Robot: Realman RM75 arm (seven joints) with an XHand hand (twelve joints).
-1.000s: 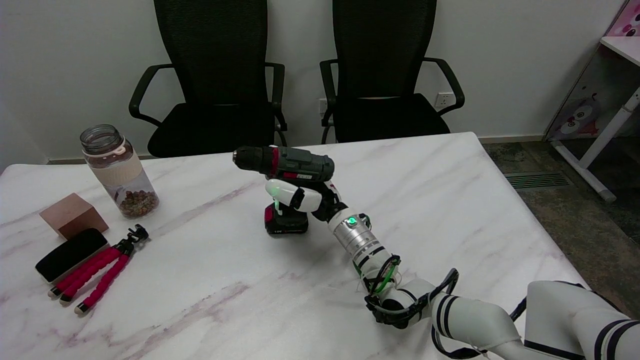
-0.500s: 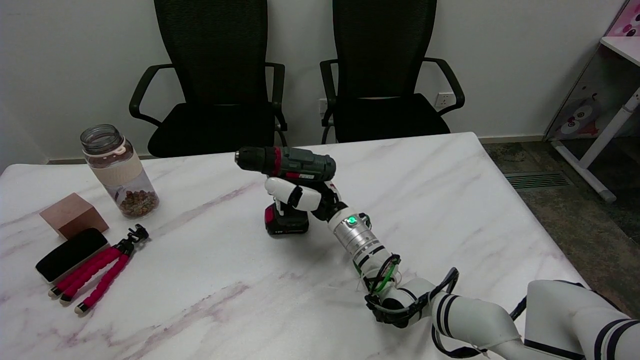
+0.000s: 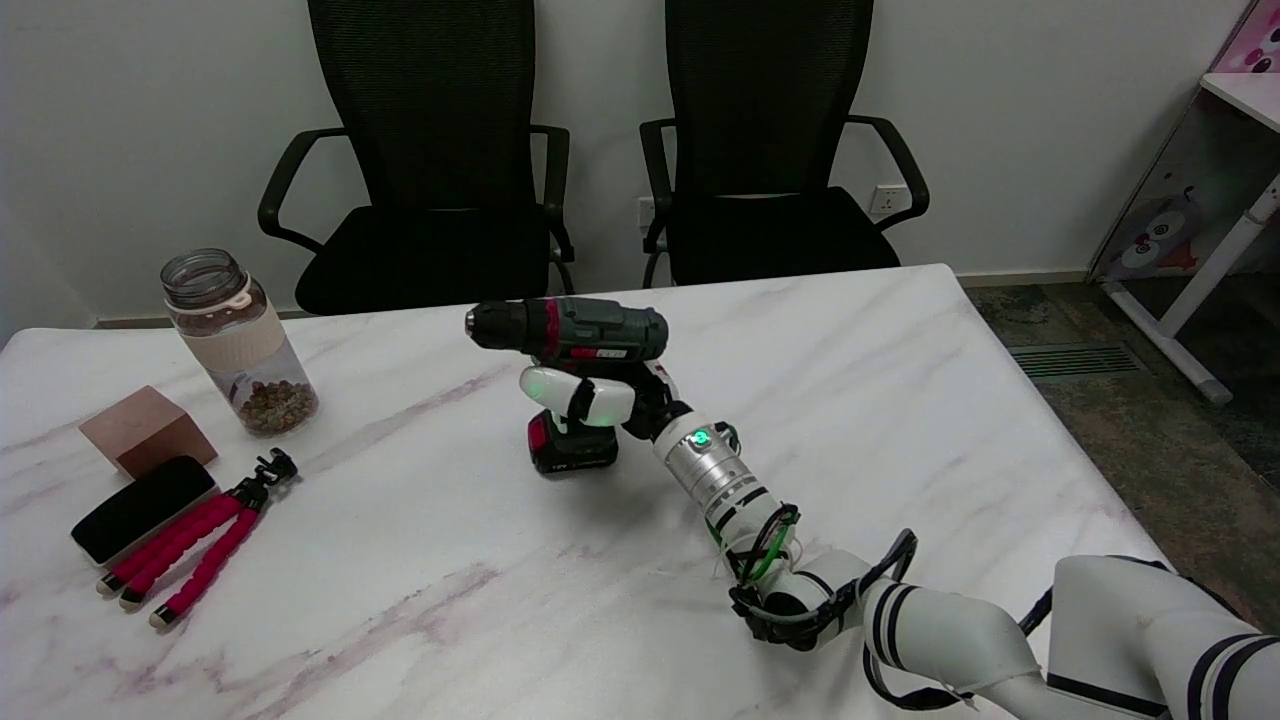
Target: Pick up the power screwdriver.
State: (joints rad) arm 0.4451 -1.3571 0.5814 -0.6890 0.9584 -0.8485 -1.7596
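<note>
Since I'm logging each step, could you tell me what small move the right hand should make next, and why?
Probably a slow, straight lift: the right hand already grips the power screwdriver at its handle, yet its battery base seems to sit on the table.

The right hand [image 3: 598, 395] covers the power screwdriver's [image 3: 568, 330] grip. The picture's edges cut off both chair backs, the tabletop's [image 3: 400, 560] near side and the robot's arm.

Dark green and black power screwdriver [image 3: 575, 335]: one, in my grip.
Clear plastic jar [image 3: 238, 343]: one.
Copper-brown cube [image 3: 146, 430]: one.
Black oblong case [image 3: 143, 507]: one.
Red-legged mini tripod [image 3: 205, 548]: one.
Black mesh office chairs [image 3: 440, 150]: two.
</note>
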